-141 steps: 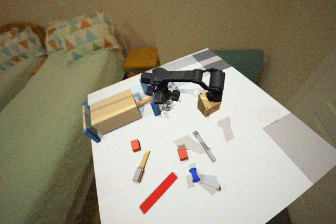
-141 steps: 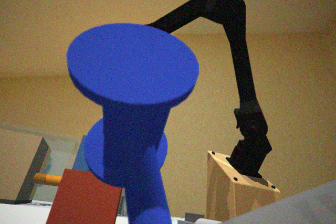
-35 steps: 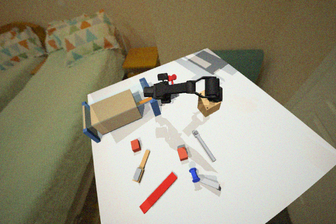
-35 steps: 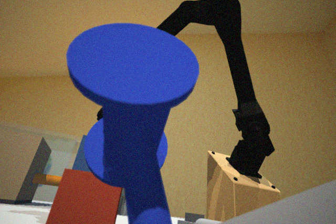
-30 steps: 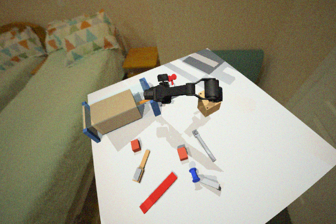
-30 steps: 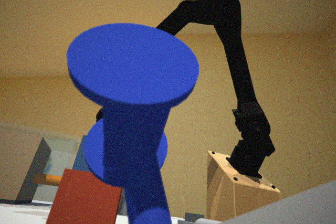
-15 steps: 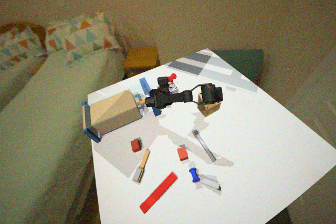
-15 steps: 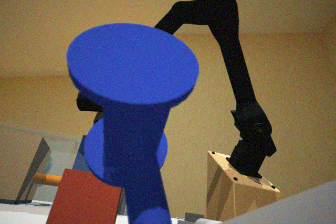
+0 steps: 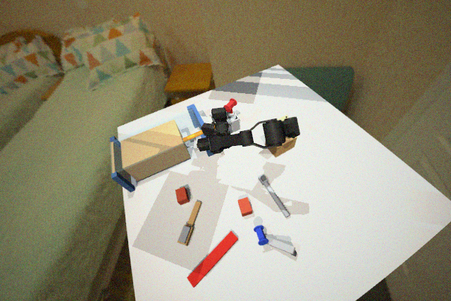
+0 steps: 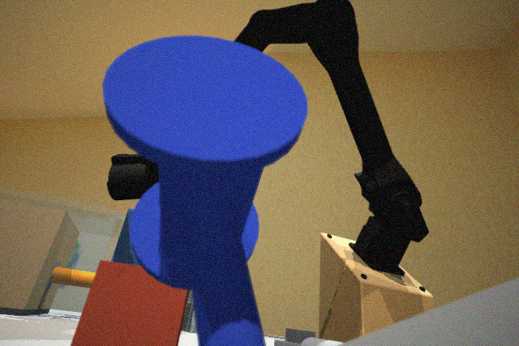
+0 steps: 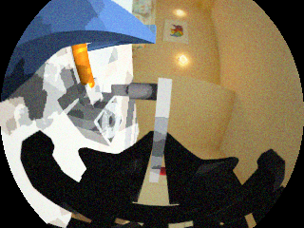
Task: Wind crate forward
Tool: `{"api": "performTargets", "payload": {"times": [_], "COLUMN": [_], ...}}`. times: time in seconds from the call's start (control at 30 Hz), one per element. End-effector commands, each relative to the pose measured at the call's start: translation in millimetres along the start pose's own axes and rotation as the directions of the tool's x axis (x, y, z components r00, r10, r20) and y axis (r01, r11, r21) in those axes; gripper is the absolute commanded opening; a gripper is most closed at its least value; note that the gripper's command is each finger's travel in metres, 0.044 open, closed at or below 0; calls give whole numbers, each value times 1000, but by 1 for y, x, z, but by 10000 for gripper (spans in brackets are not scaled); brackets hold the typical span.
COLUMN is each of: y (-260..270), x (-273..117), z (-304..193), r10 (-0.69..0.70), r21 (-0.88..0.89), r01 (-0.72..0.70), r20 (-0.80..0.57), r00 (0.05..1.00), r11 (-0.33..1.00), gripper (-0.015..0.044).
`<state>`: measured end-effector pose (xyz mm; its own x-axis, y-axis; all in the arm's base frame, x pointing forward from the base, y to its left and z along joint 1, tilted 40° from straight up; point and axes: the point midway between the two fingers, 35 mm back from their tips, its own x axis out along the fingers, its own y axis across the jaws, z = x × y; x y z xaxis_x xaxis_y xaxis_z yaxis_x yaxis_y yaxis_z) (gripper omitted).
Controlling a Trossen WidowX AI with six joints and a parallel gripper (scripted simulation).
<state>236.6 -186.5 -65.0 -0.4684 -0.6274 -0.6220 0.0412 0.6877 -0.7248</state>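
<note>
Nearest in the top view, and well apart from the blue frame (image 9: 195, 113) (image 10: 122, 239) (image 11: 104, 21), a red bar (image 9: 213, 258) and a blue-knobbed tool (image 9: 260, 235) (image 10: 205, 99) are seen lying. Farther, behind the frame, the crate (image 9: 153, 144) (image 10: 31, 249) is seen flat, its front separated from the frame by a gap (this one is crossed by an orange strap (image 9: 192, 135) (image 10: 75, 277) (image 11: 83, 64)). On the frame's other side, near the winch (image 9: 235, 123) (image 11: 109, 121), the grey winch handle (image 11: 161, 114) with red knob (image 9: 230, 105) (image 11: 162, 171) is clamped between the jaws of the gripper (image 9: 227, 120) (image 11: 159, 135), its key being held pointing down, out of the round hole.
</note>
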Motion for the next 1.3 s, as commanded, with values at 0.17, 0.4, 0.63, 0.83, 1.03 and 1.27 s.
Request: {"api": "performTargets", "payload": {"times": [0.17,0.4,0.63,0.83,1.03,1.27], "y": [-3,1,3,5,7,8], "x": [0,11,31,47,61,70], "z": [0,-8,-26,-43,-62,-77], "r10": [-42,-25,-25,-26,-28,-31], "r21": [6,2,1,0,0,0], "r01": [42,25,25,26,28,31], "r20": [1,1,1,0,-2,-4], "r00": [999,1000,1000,1000,1000,1000], "r11": [999,1000,1000,1000,1000,1000], "gripper": [0,0,0,0,0,0]}}
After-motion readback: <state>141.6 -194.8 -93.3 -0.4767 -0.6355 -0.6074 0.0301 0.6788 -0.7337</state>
